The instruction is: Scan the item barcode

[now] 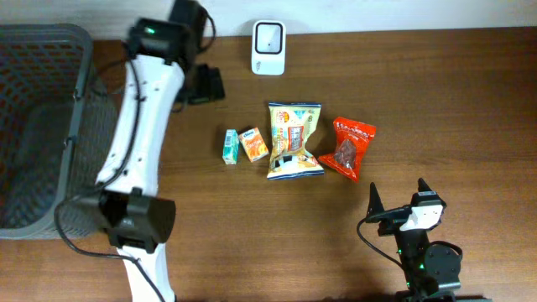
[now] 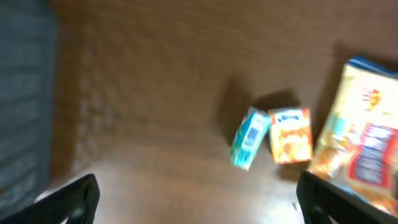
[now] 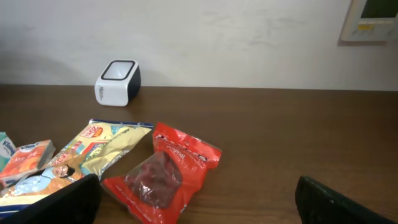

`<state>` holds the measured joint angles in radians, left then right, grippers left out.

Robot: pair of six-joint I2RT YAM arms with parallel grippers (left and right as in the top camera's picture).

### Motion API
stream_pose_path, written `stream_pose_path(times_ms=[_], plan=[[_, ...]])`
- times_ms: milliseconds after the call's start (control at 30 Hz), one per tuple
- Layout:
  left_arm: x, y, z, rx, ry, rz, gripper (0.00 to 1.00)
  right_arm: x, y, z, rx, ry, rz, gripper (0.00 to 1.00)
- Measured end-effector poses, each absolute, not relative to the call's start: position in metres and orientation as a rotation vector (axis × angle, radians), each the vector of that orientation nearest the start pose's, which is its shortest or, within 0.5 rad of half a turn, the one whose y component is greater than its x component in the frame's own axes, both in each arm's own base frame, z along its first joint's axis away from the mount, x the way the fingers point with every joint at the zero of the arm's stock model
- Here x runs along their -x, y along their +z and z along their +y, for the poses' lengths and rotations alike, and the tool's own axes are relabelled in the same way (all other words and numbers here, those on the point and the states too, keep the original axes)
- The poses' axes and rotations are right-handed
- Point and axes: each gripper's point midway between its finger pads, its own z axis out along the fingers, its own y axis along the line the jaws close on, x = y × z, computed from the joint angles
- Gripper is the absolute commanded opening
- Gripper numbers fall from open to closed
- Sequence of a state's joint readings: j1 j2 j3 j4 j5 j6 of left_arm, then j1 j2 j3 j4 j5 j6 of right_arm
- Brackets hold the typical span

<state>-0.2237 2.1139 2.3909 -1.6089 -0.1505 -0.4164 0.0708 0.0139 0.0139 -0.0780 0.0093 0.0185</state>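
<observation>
Four items lie in a row mid-table: a small teal box (image 1: 230, 146), an orange box (image 1: 253, 143), a yellow snack bag (image 1: 294, 139) and a red bag (image 1: 349, 148). The white barcode scanner (image 1: 268, 48) stands at the table's far edge. My left gripper (image 1: 208, 85) hovers left of the scanner, open and holding nothing. In its blurred wrist view the left gripper (image 2: 200, 202) looks down on the teal box (image 2: 250, 138) and orange box (image 2: 290, 135). My right gripper (image 1: 398, 197) sits near the front edge, open and empty. The right gripper (image 3: 199, 208) faces the red bag (image 3: 165, 180) and the scanner (image 3: 118, 82).
A dark mesh basket (image 1: 84, 50) fills the table's left end, and my left arm runs along its right side. The basket (image 2: 22, 93) also shows at the left of the left wrist view. A wall panel (image 3: 370, 22) hangs behind the table.
</observation>
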Motion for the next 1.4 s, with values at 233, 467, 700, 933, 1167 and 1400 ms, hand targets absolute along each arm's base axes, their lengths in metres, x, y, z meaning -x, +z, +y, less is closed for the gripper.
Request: stream_pose_path(times_ms=[233,467,700,933,1167,1400], plan=[[-0.409,0.35,-0.025,0.4,0.067,2.515,0.99,-0.246,0.158,0.016,0.036,0.061,1.649,0.99],[-0.376,0.401,0.02,0.52,0.1,2.353,0.99,-0.246,0.158,0.016,0.036,0.061,1.649,0.98],[-0.377,0.399,0.02,0.52,0.102,2.361,0.99,-0.246,0.164,0.017,0.032,0.07,1.623,0.98],[-0.377,0.399,0.02,0.52,0.102,2.361,0.99,-0.215,0.196,0.103,0.139,0.829,1.545,0.99],[-0.377,0.398,0.02,0.52,0.104,2.365,0.99,-0.184,0.306,0.099,0.215,0.829,1.154,0.98],[-0.377,0.396,0.021,0.517,0.112,2.373,0.99,-0.234,0.339,0.09,0.269,0.538,1.735,0.98]])
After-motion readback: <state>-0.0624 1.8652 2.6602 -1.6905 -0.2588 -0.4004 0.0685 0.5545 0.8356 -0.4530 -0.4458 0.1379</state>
